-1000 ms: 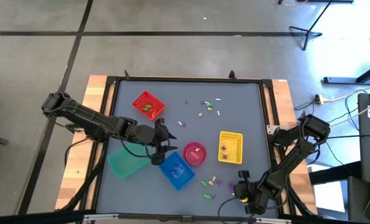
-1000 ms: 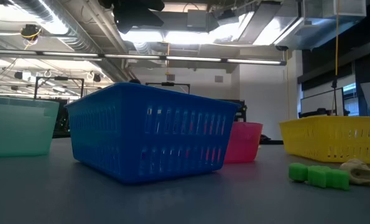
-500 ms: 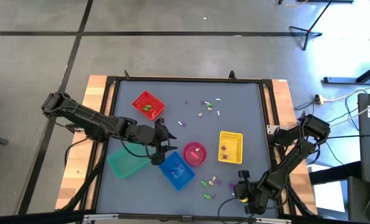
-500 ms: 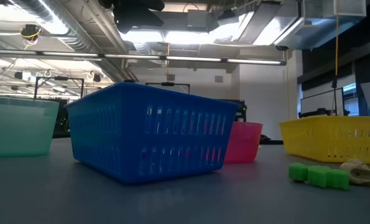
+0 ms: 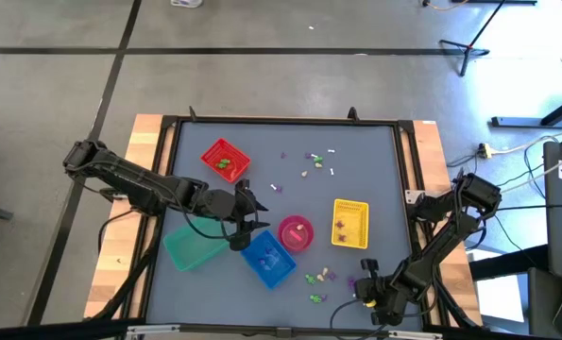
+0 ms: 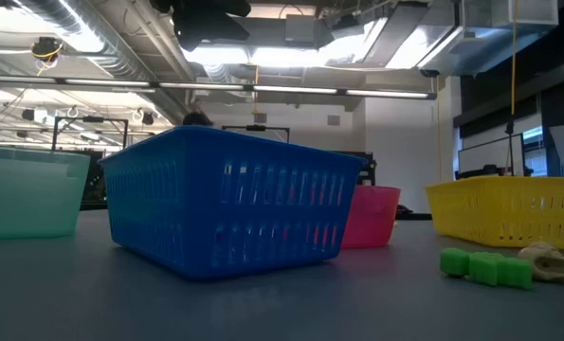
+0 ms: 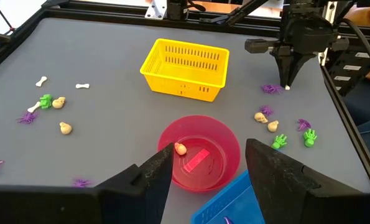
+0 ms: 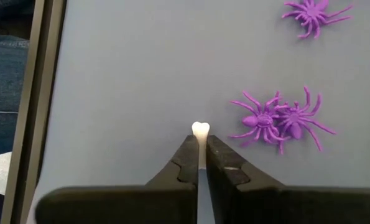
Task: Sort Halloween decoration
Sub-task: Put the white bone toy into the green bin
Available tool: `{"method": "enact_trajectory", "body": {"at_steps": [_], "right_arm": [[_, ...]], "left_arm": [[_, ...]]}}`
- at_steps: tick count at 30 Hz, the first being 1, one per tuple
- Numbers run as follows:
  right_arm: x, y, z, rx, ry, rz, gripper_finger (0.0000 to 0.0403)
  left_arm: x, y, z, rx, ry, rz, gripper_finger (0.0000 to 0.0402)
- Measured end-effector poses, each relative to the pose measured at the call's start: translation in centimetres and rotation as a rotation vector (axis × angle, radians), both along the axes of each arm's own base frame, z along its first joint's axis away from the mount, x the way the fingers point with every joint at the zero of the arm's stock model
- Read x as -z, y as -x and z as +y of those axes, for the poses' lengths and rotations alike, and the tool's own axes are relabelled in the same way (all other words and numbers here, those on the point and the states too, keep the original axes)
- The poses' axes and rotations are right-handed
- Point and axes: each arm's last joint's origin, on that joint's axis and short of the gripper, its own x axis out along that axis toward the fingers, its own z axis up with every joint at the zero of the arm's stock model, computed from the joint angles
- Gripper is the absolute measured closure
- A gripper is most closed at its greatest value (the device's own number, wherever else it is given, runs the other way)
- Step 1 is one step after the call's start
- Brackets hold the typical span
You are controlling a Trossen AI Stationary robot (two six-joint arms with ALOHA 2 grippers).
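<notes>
Gripping a small white bone [image 8: 200, 132] between closed fingers, the right gripper [image 8: 200, 163] stood at the table's near right corner, just beside two purple spiders [image 8: 278, 118]. The left gripper [image 7: 206, 169] hung partly open and empty just left of the pink bowl [image 7: 229, 144], beside the blue basket [image 5: 267, 258].

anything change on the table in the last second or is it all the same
Almost nothing moved. The right gripper near the table's front right corner has closed on a small white bone, next to two purple spiders. The left gripper stays open just left of the pink bowl. Baskets and trinkets lie as before.
</notes>
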Motion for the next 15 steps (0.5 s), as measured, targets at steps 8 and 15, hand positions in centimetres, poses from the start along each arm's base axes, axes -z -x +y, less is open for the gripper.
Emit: {"method": "enact_trajectory", "body": {"at_steps": [8, 15], "right_arm": [[-0.04, 0.00, 0.01, 0.000, -0.003, -0.001, 0.0387], [-0.45, -0.21, 0.39, -0.009, -0.017, -0.004, 0.0390]], "left_arm": [[0.00, 0.00, -0.01, 0.000, 0.000, 0.000, 0.0217], [0.00, 0.00, 0.00, 0.000, 0.000, 0.000, 0.0217]]}}
